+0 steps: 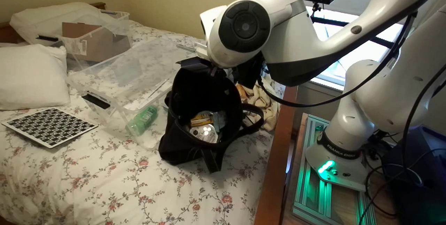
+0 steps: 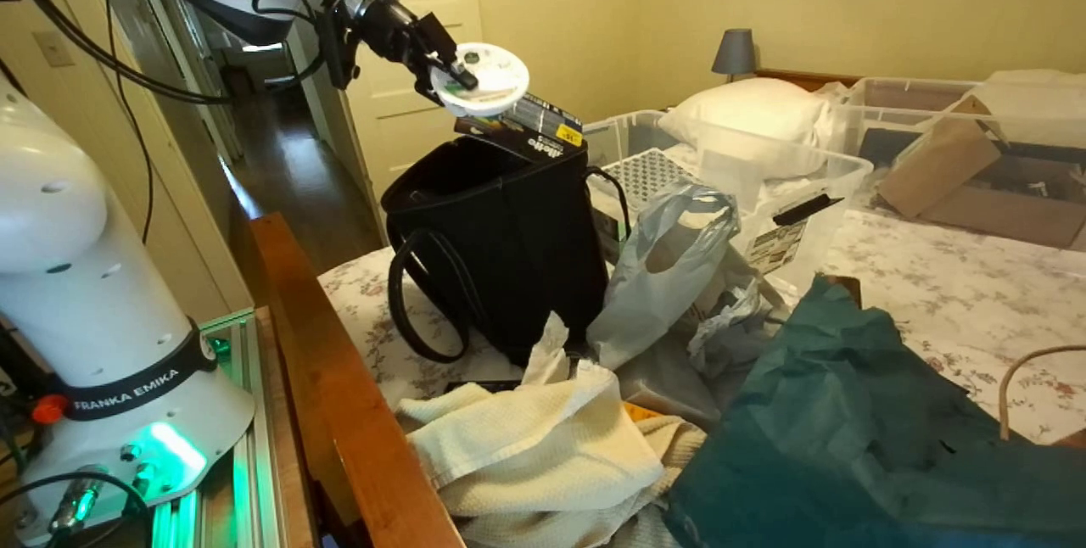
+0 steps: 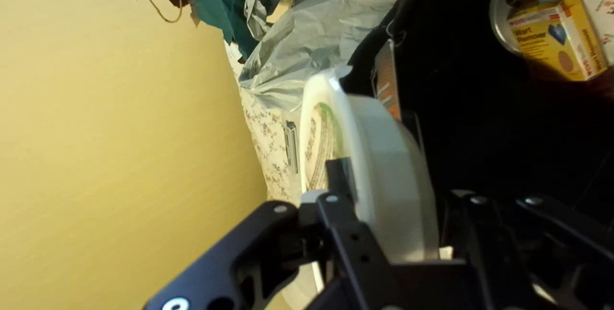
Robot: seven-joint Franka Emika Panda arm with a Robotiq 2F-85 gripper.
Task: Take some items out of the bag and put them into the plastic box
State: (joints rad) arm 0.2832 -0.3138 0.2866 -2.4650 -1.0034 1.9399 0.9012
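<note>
My gripper (image 2: 459,78) is shut on a white round tub (image 2: 496,73). It holds the tub above the bag's mouth. In the wrist view the tub (image 3: 388,156) lies between the fingers. A dark Gillette box (image 2: 539,128) is just below the tub, over the bag's rim; I cannot tell if it is also gripped. The black bag (image 2: 526,251) stands open on the bed. Inside it are a yellow box (image 3: 551,36) and other packs (image 1: 205,133). The clear plastic box (image 1: 96,100) stands beside the bag, with a green bottle (image 1: 143,118) seen through its wall.
A second clear box with brown cardboard (image 1: 94,42) stands behind. A checkered board (image 1: 50,126) and white pillow (image 1: 31,77) lie nearby. Grey plastic bags (image 2: 670,276), a cream towel (image 2: 543,446) and teal wrapping (image 2: 848,446) lie beside the bag. A wooden rail (image 2: 339,378) edges the bed.
</note>
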